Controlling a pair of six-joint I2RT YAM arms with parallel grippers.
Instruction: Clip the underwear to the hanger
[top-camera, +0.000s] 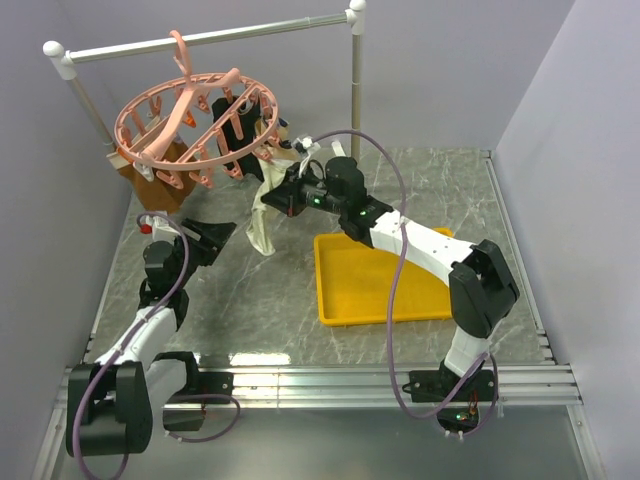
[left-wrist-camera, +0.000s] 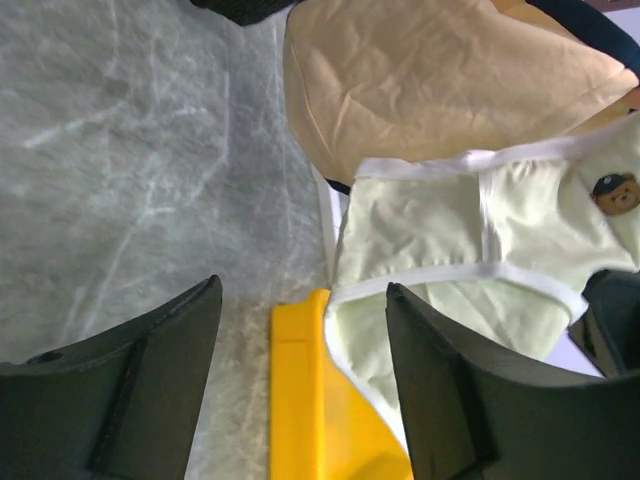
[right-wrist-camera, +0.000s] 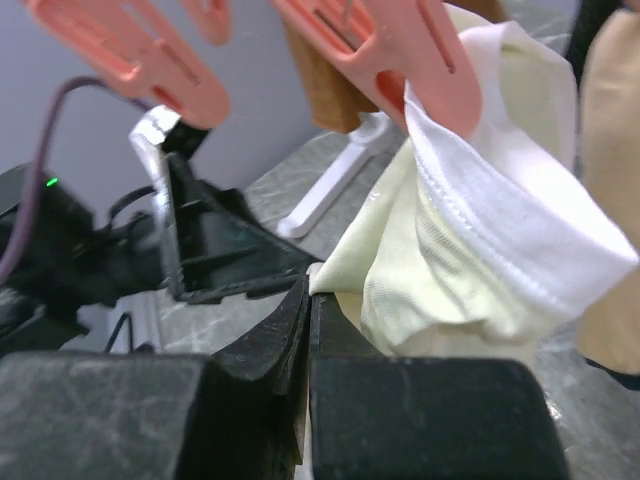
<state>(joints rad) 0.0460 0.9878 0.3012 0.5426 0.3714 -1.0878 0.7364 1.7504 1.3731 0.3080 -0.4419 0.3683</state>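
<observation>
The right gripper (right-wrist-camera: 308, 300), jaws clenched on the underwear (right-wrist-camera: 470, 260), holds it below a clip (right-wrist-camera: 430, 80) of the hanger (top-camera: 188, 95), while the left gripper (left-wrist-camera: 300, 380) hovers, jaws released.

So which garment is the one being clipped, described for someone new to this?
Find the pink round hanger on the back rail. Below its right edge droops the underwear: pale cream with white trim and a bear patch, unlike the brown garment and the black garment nearby.
</observation>
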